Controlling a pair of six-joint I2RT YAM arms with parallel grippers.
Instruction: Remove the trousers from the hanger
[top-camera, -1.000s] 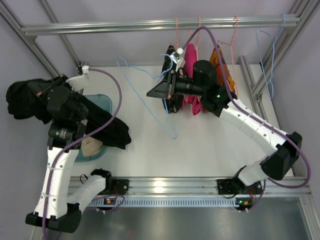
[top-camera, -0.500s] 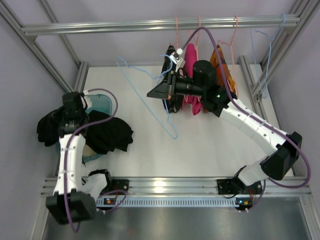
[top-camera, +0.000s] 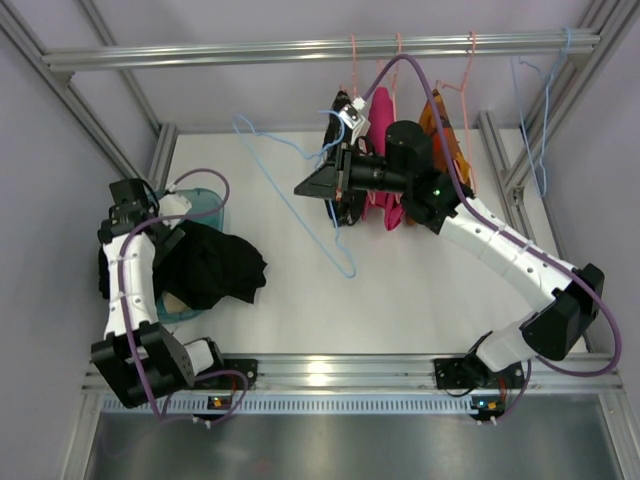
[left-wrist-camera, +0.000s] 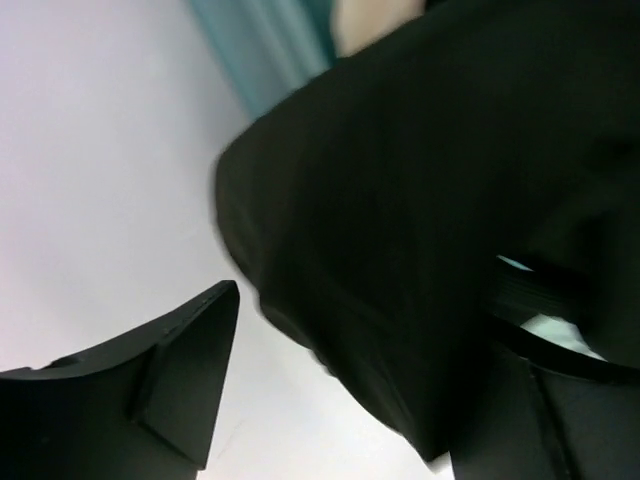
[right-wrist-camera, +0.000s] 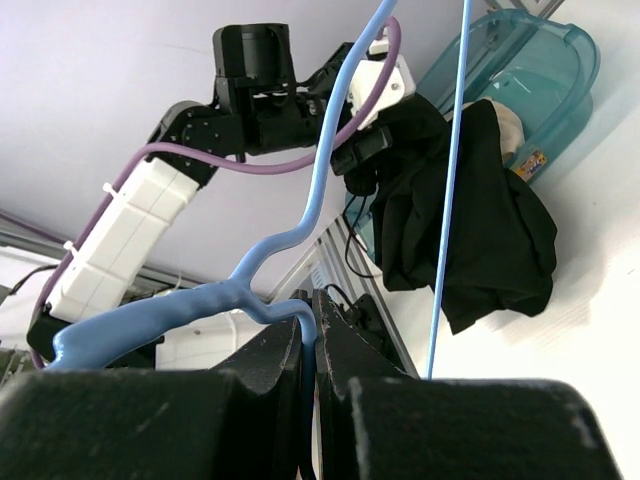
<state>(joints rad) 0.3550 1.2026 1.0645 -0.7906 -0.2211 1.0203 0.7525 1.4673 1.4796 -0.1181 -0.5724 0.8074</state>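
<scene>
The black trousers (top-camera: 215, 265) lie in a heap over the teal bin's (top-camera: 205, 200) rim and onto the white table, off the hanger. My left gripper (top-camera: 160, 232) hangs just above them, open. In the left wrist view the cloth (left-wrist-camera: 430, 180) fills the space beyond the spread fingers (left-wrist-camera: 190, 370), gripped by neither. The light-blue wire hanger (top-camera: 300, 215) hangs bare in mid-air over the table. My right gripper (top-camera: 322, 183) is shut on it near the hook; the wire (right-wrist-camera: 330, 130) runs up out of the shut jaws. The right wrist view shows the trousers (right-wrist-camera: 480, 220) below the left gripper (right-wrist-camera: 362, 152).
Pink hangers with pink (top-camera: 383, 110) and orange (top-camera: 440, 125) garments hang from the top rail (top-camera: 320, 48) behind the right arm. Another blue hanger (top-camera: 540, 100) hangs at the far right. A beige item (top-camera: 180, 295) lies in the bin.
The left arm swung in from the far left, lowered over the bin and opened, letting go of the trousers, which dropped into a heap. The right arm and hanger have not moved.
</scene>
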